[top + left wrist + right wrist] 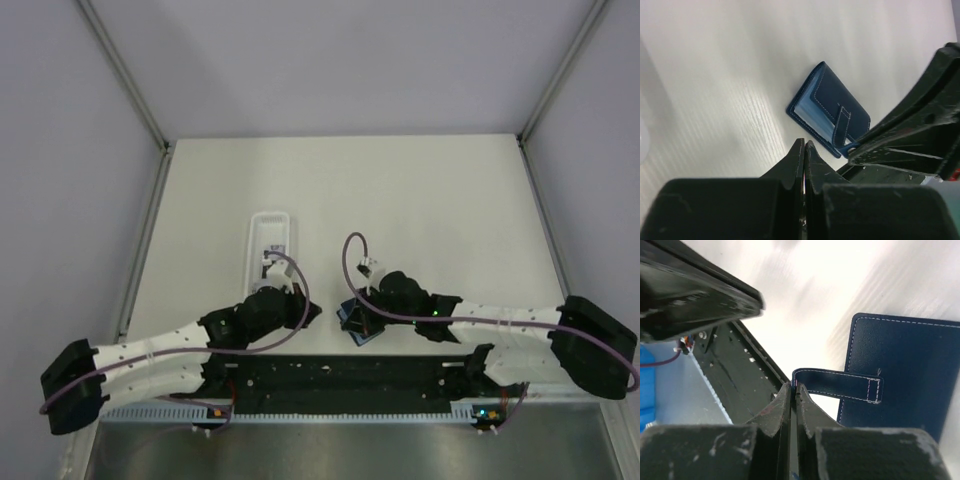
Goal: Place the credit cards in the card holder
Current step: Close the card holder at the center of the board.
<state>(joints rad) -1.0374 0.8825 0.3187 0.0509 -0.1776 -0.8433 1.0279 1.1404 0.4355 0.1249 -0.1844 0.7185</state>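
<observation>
The holder (832, 107) lies nearly closed on the worktop (430, 200), with the right hand (794, 386) clamped on the tip of its strap (840, 383). To open it well, I judge the strap should be drawn slowly up and away from the holder, so the cover swings rather than the holder sliding. The left hand (804, 147), just beside the holder, has its fingers together; whether a card sits between them I cannot tell. The holder's open edge shows pale blue pockets, no card visible. The tray (255, 235), beyond the holder, holds something small and grey, unclear
</observation>
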